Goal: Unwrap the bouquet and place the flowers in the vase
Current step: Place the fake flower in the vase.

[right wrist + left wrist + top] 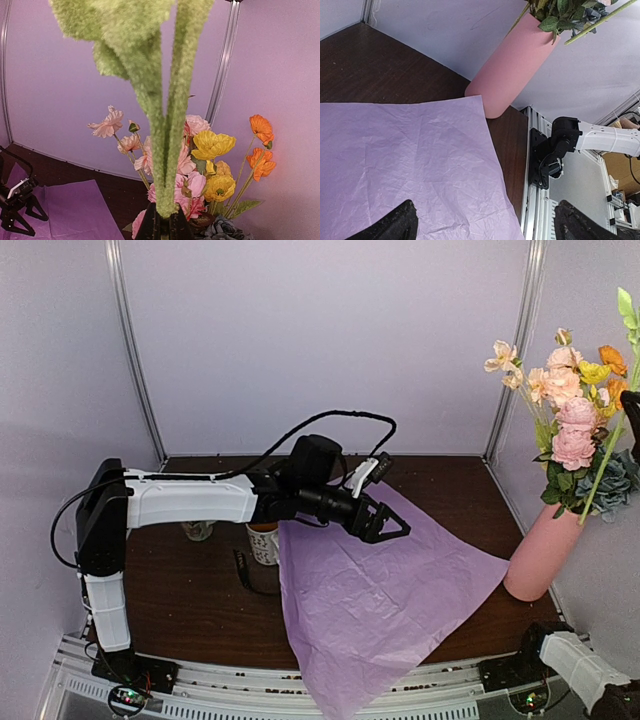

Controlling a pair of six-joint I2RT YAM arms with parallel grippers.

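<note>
Lilac paper lies flat on the worktop; my left pincer hovers wide above it. My right pincer grips a fuzzy green stem beside the flowers standing in the pink vase at right.

Vase showing plain matte pink. Paper showing lilac, creased, unprinted. Flowers showing peach, pink, yellow, orange, grey-blue. Leaves showing dark green. Stem showing fuzzy light green. Table showing dark brown woodgrain. Mug showing white, faintly patterned. Arm showing white shells, black joints.
</note>
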